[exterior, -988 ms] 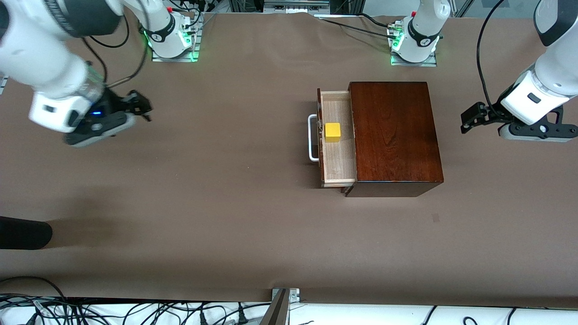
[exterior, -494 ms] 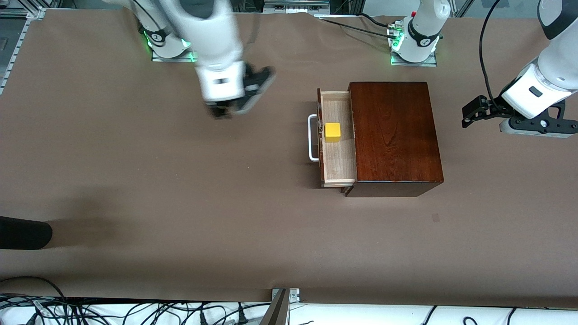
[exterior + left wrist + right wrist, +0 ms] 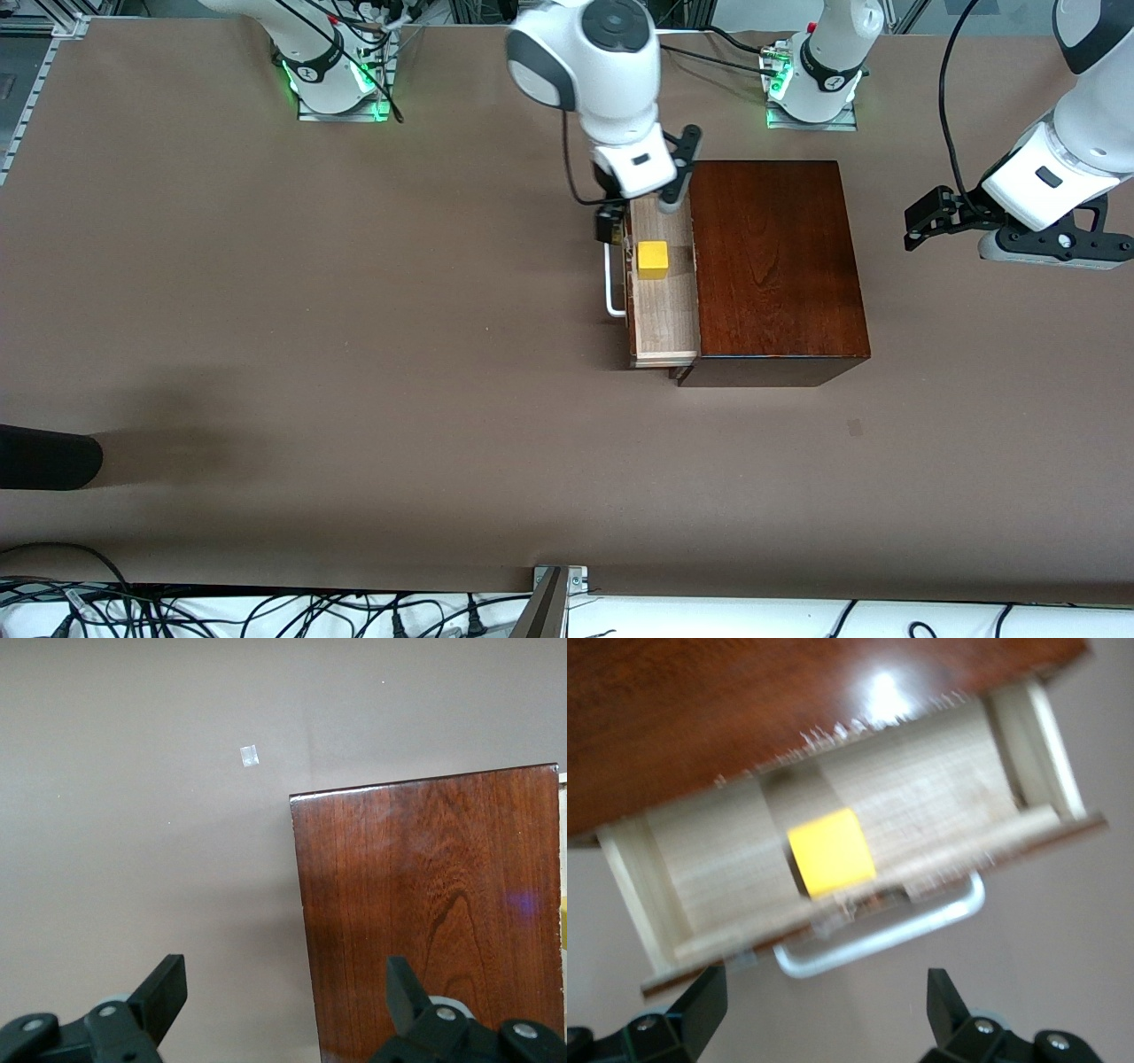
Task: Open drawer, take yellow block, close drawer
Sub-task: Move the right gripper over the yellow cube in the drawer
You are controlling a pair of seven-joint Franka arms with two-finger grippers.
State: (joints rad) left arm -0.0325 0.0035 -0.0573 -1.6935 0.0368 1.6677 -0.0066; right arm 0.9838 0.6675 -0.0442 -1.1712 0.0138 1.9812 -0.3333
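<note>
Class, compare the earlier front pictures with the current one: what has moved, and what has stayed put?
The right gripper swung from the right arm's end of the table to over the open drawer, just above the yellow block, fingers open and empty. Nothing was grasped or released. The block, drawer and box stayed put; the left gripper waits, open, almost unmoved.
</note>
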